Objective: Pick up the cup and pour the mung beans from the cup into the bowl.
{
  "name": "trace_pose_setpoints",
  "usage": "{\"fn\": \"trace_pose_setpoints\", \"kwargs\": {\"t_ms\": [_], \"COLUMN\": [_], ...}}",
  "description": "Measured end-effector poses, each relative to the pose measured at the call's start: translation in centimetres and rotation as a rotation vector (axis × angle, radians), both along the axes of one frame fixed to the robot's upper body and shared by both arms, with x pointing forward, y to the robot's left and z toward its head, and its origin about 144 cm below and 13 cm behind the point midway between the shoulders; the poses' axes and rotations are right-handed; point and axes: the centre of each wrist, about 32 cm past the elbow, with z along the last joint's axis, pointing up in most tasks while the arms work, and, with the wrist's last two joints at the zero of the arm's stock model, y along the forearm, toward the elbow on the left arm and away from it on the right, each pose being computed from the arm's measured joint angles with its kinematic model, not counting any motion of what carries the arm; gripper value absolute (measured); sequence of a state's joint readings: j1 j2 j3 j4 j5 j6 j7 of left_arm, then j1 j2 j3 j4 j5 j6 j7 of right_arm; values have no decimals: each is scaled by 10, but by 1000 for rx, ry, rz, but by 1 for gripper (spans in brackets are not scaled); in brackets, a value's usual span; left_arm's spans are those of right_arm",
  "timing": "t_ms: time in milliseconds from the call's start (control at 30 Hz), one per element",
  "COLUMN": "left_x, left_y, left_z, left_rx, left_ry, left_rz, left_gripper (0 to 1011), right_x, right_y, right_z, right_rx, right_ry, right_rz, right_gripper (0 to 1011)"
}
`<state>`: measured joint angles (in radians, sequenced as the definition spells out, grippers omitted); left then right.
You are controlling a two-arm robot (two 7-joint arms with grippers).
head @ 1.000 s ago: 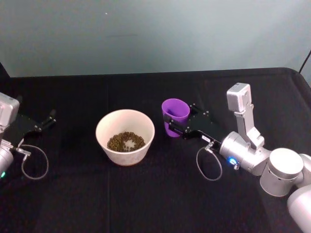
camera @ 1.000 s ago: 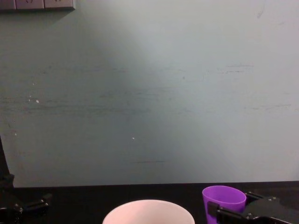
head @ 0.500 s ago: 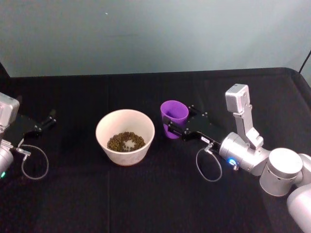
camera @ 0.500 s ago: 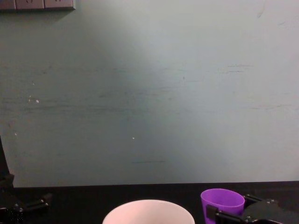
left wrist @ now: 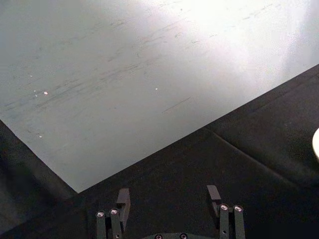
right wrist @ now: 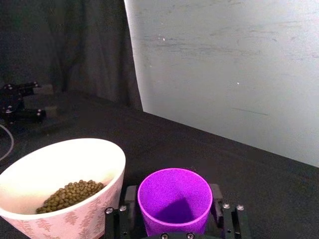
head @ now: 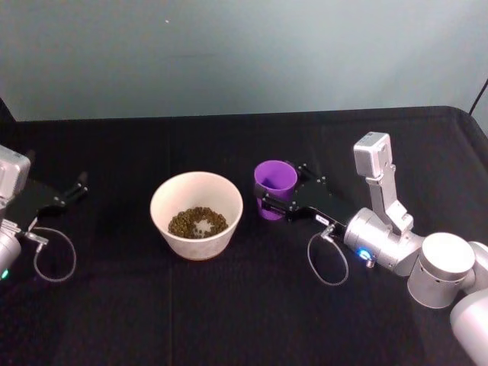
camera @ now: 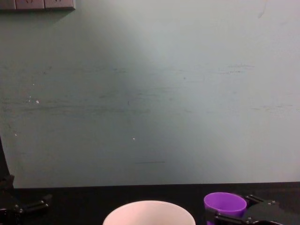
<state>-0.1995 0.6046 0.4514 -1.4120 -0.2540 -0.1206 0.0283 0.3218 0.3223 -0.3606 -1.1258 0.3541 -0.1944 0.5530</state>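
In the head view, the bowl (head: 197, 214) is seen left of centre on the black table (head: 229, 305), with mung beans (head: 197, 222) already lying in its bottom. Just to its right stands the cup (head: 274, 187), upright, with the right gripper (head: 268, 204) opening around its lower wall. The left gripper (head: 76, 187) is parked at the left edge, well apart.

In the left wrist view, the left gripper (left wrist: 169, 199) is shown at the bottom of the frame, fingers spread and holding nothing.

In the right wrist view, the cup (right wrist: 175, 200) is seen at bottom centre between the fingers, its inside apparently empty; this cannot be read from the head view. The bowl (right wrist: 65, 169) sits close at lower left.

In the chest view, the cup's rim (camera: 225, 204) and the bowl's rim (camera: 149, 212) appear along the bottom edge.

If the fingers are opened unevenly or drawn away crookedly, the light cup could be tipped against the bowl.
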Motion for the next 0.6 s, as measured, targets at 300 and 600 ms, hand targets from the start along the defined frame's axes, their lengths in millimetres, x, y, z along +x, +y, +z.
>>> {"fn": "trace_pose_setpoints", "kwargs": {"t_ms": [300,600], "left_x": [0,0], "left_y": [0,0], "left_z": [0,0], "left_rx": [0,0], "left_ry": [0,0], "left_rz": [0,0], "left_gripper": [1000,1000], "right_x": [0,0], "right_y": [0,0], "right_z": [0,0], "right_rx": [-1,-1], "right_ry": [0,0], "right_rz": [0,0], "right_gripper": [1003,1003]}}
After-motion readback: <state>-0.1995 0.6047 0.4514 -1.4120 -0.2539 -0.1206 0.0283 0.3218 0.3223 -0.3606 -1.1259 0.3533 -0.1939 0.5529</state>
